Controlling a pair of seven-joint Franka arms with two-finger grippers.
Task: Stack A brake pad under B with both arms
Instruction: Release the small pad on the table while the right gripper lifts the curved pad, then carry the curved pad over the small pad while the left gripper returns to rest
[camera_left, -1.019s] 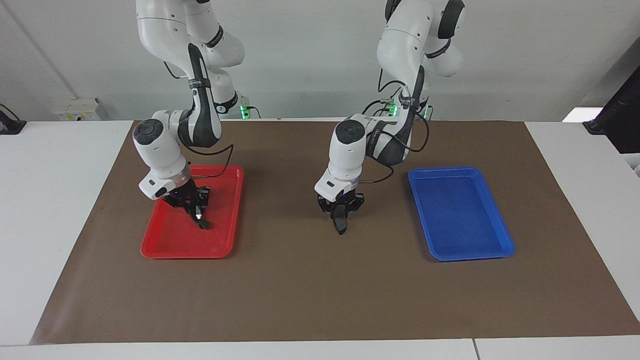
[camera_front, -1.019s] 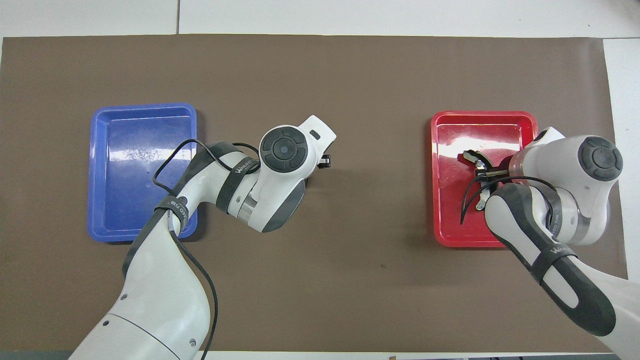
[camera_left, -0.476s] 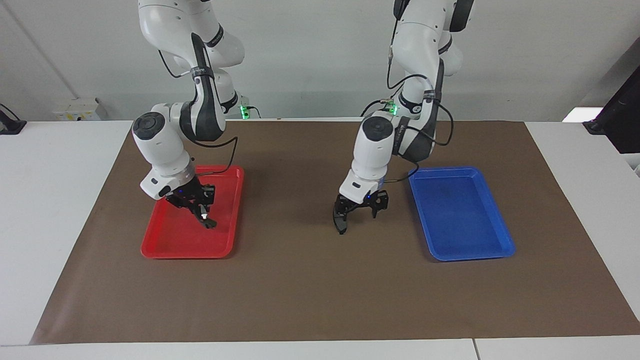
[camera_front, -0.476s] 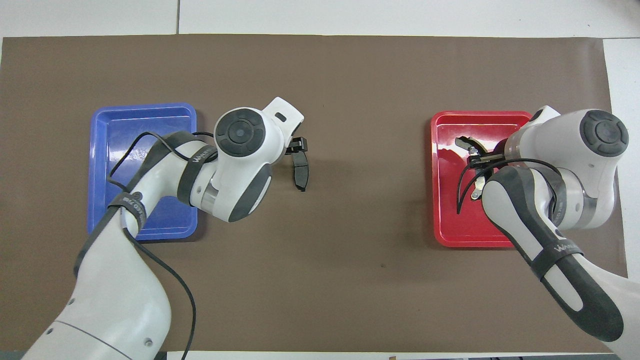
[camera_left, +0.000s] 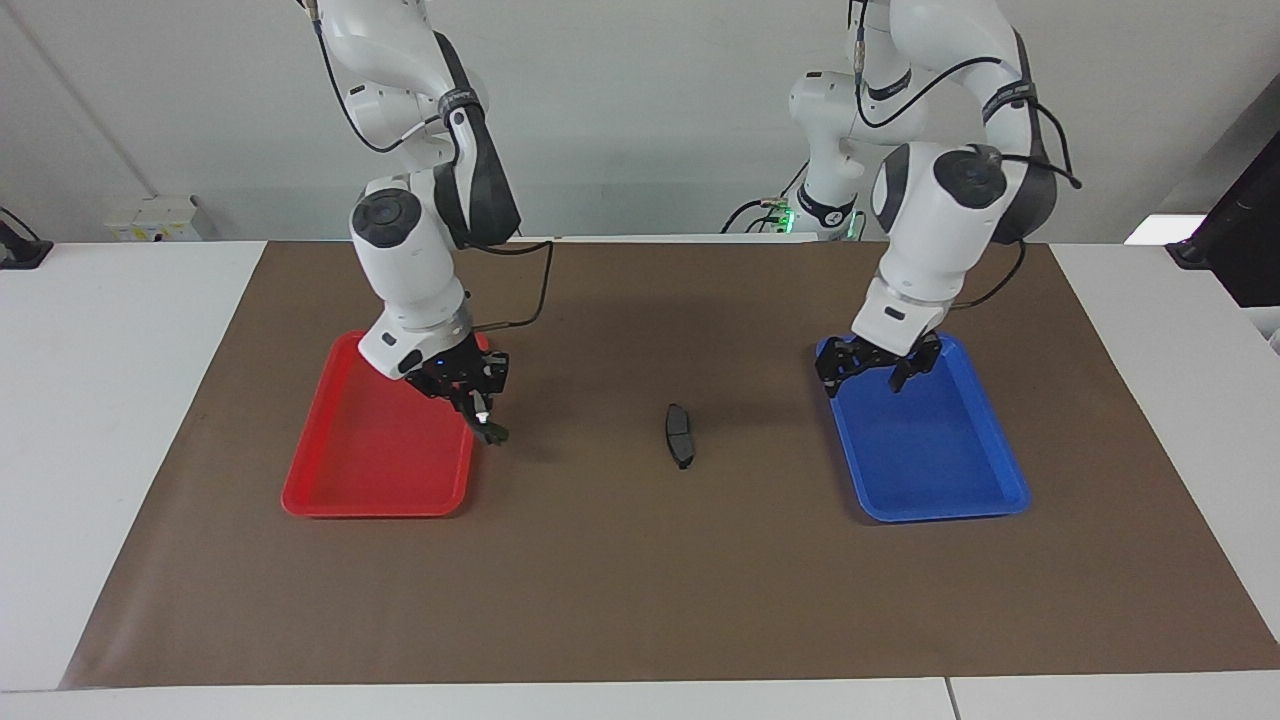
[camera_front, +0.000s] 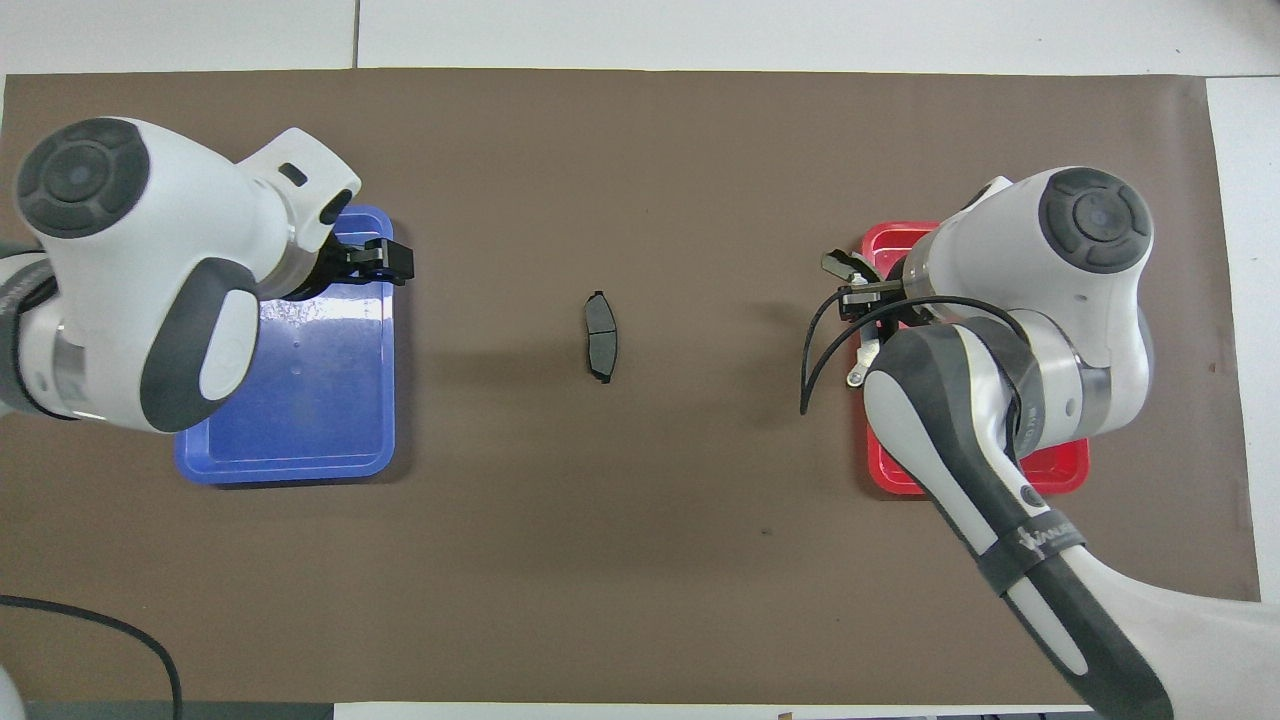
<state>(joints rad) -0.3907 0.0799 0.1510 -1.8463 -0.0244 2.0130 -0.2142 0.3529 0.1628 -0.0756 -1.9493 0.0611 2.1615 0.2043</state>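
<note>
Left tool (camera_left: 871, 374) has let go of the A brake pad (camera_left: 680, 436) within the last second and pulled back. It now hangs empty with fingers spread, over the end of the blue tray (camera_left: 985, 470) farther from the robots.

Right tool (camera_left: 480, 412) is pressed together, pinching B (camera_left: 492, 433). It has lifted B out of the red tray (camera_left: 330, 495) and carried it to the tray's edge on the side toward the pad. B is in the air, with its silver strip glinting under the fingers.

The A brake pad lies flat on the brown mat (camera_left: 640, 600) on the worktop. It sits mid-worktop between the two trays and well apart from both, with nothing touching it.

Overhead view agrees: the pad (camera_front: 601, 337) is alone at centre, the left tool (camera_front: 386, 262) is at the blue tray's rim, and B (camera_front: 836, 264) pokes out past the red tray toward the centre.

Meaning: the bottom piece looks placed, so the first half is done. My read is that the step in hand is carrying B across to set it on the pad. It will need lining up along the pad's length and a low release, or the curved piece could rock or slide off.
</note>
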